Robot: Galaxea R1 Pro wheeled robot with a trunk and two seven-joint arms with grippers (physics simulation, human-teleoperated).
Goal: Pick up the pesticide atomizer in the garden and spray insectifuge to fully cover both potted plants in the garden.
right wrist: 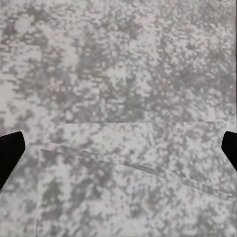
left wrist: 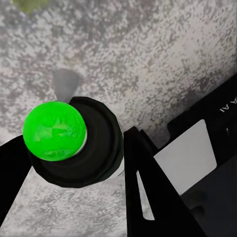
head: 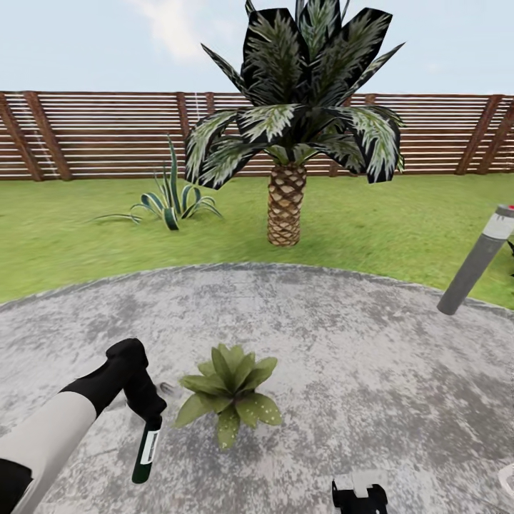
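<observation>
The upper end of the pesticide atomizer (head: 147, 451) is hidden inside the left gripper (head: 146, 412) in the head view, but its spray head shows in the left wrist view; there the bottle (left wrist: 74, 143) appears end-on, its label out of sight. The right gripper (head: 359, 496) is cut by the near edge of the head view, and its fingertips (right wrist: 10, 150) are clipped at both sides of the right wrist view. The potted plant (head: 228, 391) conceals its pot beneath the leaves. A grey post (head: 477, 260) at far right is cropped.

On the paving (head: 371, 357), the atomizer (head: 147, 450) hangs left of the potted plant (head: 230, 394), palm (head: 287, 193) behind.
</observation>
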